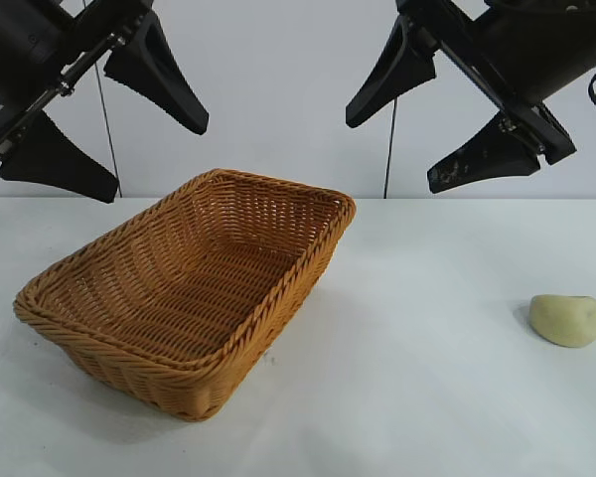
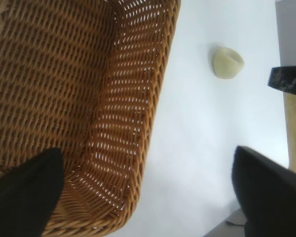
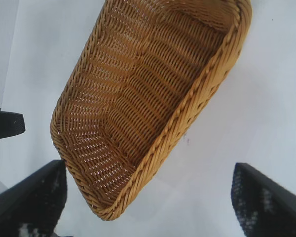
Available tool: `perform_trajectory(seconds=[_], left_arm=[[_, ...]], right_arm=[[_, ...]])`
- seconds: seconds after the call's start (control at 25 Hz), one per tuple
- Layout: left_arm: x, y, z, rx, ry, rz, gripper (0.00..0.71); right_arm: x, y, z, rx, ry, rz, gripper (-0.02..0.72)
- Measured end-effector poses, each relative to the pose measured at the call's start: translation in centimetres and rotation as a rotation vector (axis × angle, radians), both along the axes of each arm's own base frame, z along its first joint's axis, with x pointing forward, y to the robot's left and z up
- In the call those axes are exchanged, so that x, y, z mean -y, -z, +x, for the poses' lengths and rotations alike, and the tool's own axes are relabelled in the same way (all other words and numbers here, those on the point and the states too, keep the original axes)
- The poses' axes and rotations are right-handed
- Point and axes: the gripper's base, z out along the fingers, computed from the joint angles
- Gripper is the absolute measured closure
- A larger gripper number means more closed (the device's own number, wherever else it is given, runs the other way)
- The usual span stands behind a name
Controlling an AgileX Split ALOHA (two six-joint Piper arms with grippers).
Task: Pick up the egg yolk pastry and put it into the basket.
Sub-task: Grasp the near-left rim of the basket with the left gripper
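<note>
Basket (image 1: 194,298) sitting empty below left gripper (image 1: 104,119); pastry (image 1: 566,320) lying on table (image 1: 417,397) far to the right. Both grippers hanging high, fingers spread wide, gripping nothing.

Large rectangular orange-brown woven wicker basket (image 1: 184,298) on the white table (image 1: 417,397), left of centre in the exterior view. Small pale yellowish-green rounded pastry lump (image 1: 566,320) on the same table, well apart from the basket, far to its right near the edge of view. Nothing inside the basket. High above: left gripper (image 1: 104,124) over the basket's left end, right gripper (image 1: 422,124) between basket and pastry, both clear of everything.
</note>
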Motion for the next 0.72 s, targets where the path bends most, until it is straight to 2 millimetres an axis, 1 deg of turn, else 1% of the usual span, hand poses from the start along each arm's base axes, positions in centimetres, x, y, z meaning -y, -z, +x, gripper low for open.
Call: perform_trajectory(seconds=[0.72], left_arm=[[0.00, 0.00, 0.00, 0.000, 0.000, 0.000, 0.046]], right_arm=[[0.03, -0.01, 0.07, 0.006, 0.006, -0.002, 0.057]])
